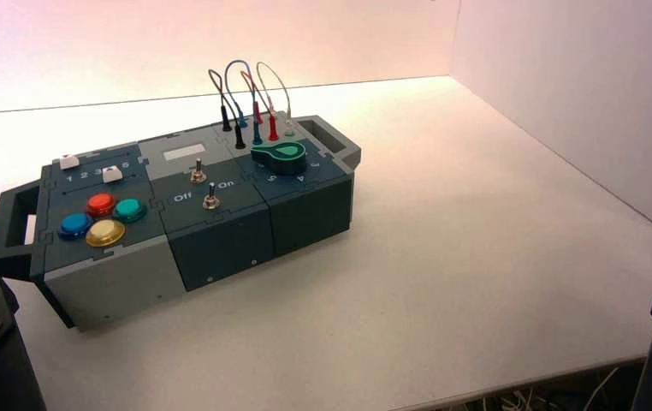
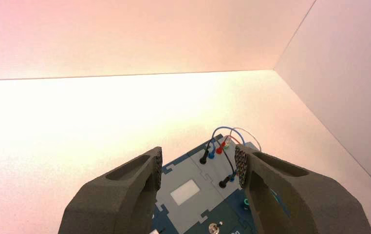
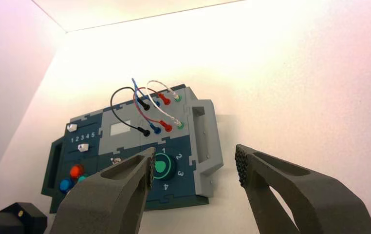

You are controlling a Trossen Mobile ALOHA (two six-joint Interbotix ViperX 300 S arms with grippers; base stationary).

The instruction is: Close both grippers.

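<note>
Grippers are the whole task here, and both stand wide apart with nothing between the pads: the left gripper [image 2: 199, 166] hangs above and short of the box [image 1: 220, 240], looking over its wire end, and the right gripper [image 3: 194, 165] hangs off to the box's knob side, well clear of it. In the high view only the dark arm bases show at the near corners, so both arms look parked back from the work. Little can go wrong, I judge, since closing on air needs no aim; the one risk would be an arm drifting forward as it shuts, so a finger catches a looped wire [image 2: 222, 139] or a plug and tugs it from its socket. A partial close that stops short would also leave the task undone. Fingers are matte dark grey, thick and tapering, with a hollow slot along each and a studded, grippy pad [image 2: 158, 162] at the tip. The box is hard plastic in blue-grey and pale grey jigsawed panels, with glossy domed buttons [image 1: 100, 204], a green teardrop knob [image 3: 161, 166] and thin springy leads.
</note>
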